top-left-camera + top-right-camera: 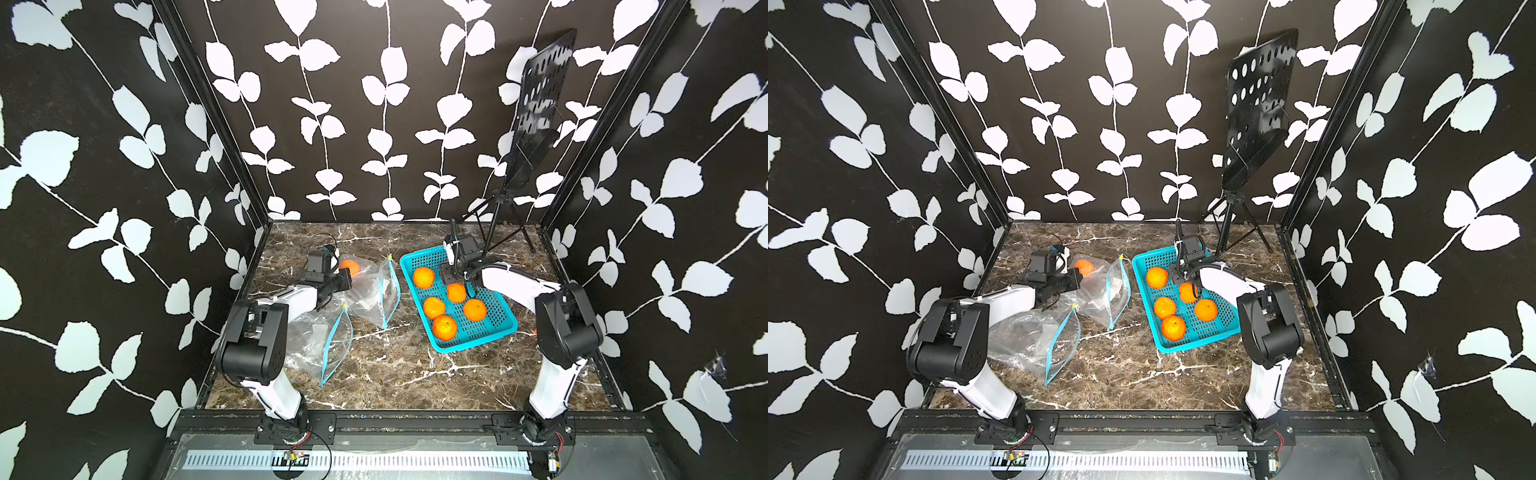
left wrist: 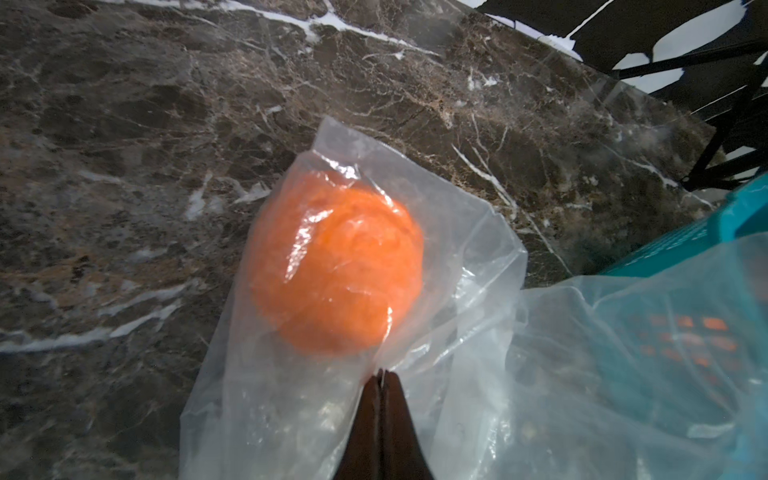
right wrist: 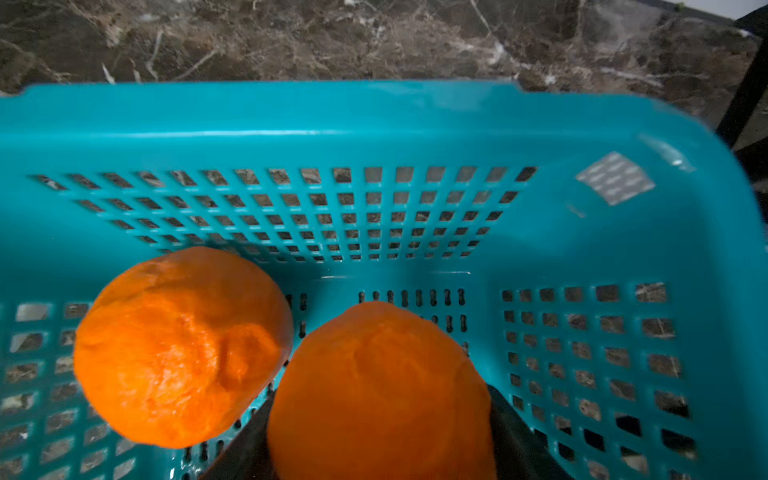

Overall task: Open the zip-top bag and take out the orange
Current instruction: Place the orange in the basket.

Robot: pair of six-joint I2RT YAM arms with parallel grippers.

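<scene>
Task status, as we are reading it: partly done.

1. The left gripper point(image 2: 380, 376) is pinching a fold of the bag point(image 2: 257, 415). Its fingers are pressed together on the film, just beside the orange point(image 2: 336, 266).
2. The orange is lying inside the bag, at the closed end, toward the far left corner of the table point(image 1: 395, 374).
3. The bag's blue zip point(image 1: 398, 291) is gaping in a lens shape in both top views, so we are treating the opening step as done. The orange is not yet out.
4. The right gripper point(image 3: 376, 411) is reaching into the basket point(image 3: 374, 112), which is sitting on the right half of the table toward the far edge. Its fingers are clamped on either side of a second orange point(image 3: 374, 374), low in the basket. Four more oranges are lying around it.
5. A second bag point(image 1: 307, 345) is lying near the left edge, unzipped and apparently empty.

What is left, in our judgement: let go of the second orange, bring the right gripper to the bag's mouth, and draw the orange out while the left gripper is holding the film.
</scene>
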